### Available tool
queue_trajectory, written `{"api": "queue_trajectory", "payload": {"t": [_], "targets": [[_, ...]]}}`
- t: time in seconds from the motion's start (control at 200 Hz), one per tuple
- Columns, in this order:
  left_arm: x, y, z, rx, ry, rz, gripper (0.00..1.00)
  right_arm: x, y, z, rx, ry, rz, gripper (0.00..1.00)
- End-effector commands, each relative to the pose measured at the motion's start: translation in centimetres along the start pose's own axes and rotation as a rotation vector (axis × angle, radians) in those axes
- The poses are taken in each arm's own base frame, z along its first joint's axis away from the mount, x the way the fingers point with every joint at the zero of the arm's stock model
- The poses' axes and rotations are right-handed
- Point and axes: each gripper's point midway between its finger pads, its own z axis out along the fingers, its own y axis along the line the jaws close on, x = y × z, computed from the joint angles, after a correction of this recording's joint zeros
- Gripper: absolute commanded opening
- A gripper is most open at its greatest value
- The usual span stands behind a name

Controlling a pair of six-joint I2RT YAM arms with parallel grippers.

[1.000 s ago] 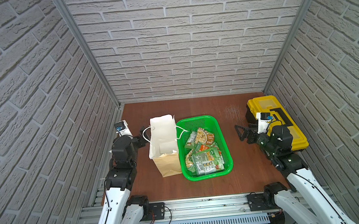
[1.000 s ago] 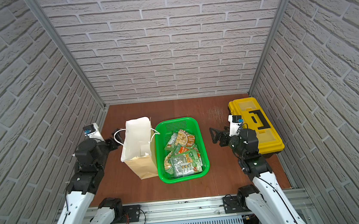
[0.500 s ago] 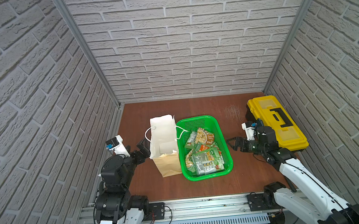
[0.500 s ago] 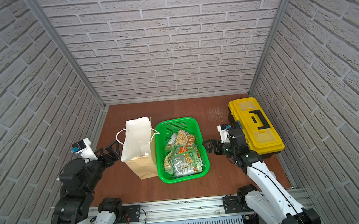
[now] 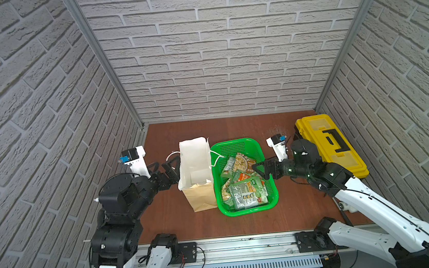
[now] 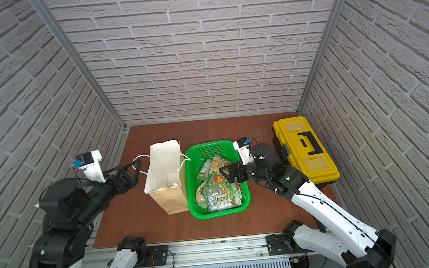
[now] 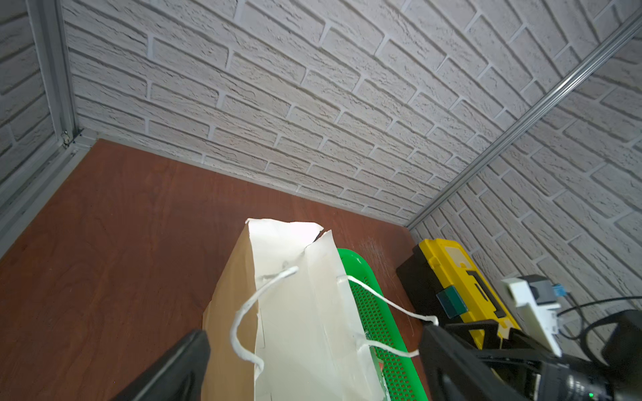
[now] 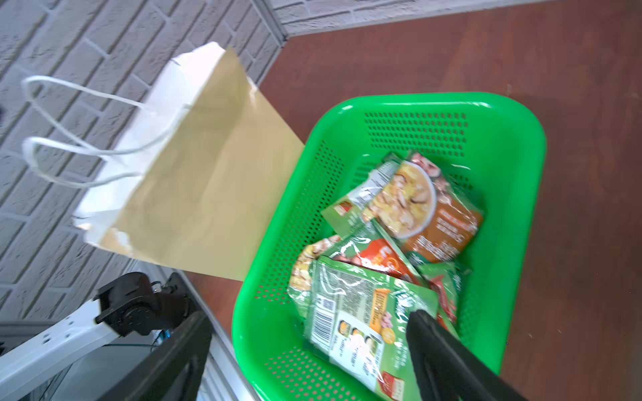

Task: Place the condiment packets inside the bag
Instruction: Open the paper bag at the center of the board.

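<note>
Brown tabletop (image 5: 234, 127), condiment packets (image 5: 244, 188) in green basket (image 5: 236, 146), right gripper (image 5: 260, 172) spread above them

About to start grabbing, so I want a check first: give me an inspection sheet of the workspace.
Surface: brown table, scuffed near toolbox.
Job's things: packets piled in basket; bag upright, open, against basket; none seen in it.
Clutter: yellow toolbox beside right arm.
End effectors: left end effector open by bag's handle; right end effector open above packets.
Cables: black cable loose at right wrist.
Surroundings: brick walls on three sides.
</note>
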Motion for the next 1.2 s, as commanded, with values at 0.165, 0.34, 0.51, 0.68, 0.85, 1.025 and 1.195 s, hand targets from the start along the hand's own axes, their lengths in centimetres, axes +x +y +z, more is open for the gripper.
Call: {"api": "queue_trajectory", "payload": {"t": [0.165, 0.34, 0.51, 0.68, 0.85, 1.025, 1.195], "targets": [[2.0, -0.5, 2.8, -0.109, 0.182, 0.228, 0.98, -5.2, 12.4, -1.3, -0.293, -0.045, -0.112, 0.87], [1.8, -0.9, 3.3, -0.275, 0.194, 0.450, 0.98, -6.7, 18.0, -1.2, -0.429, -0.042, -0.145, 0.67], [1.4, -1.3, 3.6, -0.370, 0.179, 0.564, 0.98, -7.3, 19.6, 2.3, -0.408, 0.011, -0.159, 0.53], [0.9, -0.2, 3.3, -0.431, 0.158, 0.586, 0.97, -6.3, 17.4, 7.6, -0.255, 0.100, -0.176, 0.50], [1.0, -1.3, 2.5, -0.339, 0.169, 0.533, 0.93, -4.6, 14.2, 11.0, -0.094, 0.175, -0.196, 0.44], [0.4, -5.6, 0.8, -0.086, 0.142, 0.427, 0.94, -3.6, 12.1, 11.9, 0.005, 0.205, -0.212, 0.41], [-1.2, -6.9, -1.3, 0.026, 0.061, 0.365, 0.98, -3.1, 11.4, 11.8, 0.036, 0.207, -0.217, 0.45]]}}
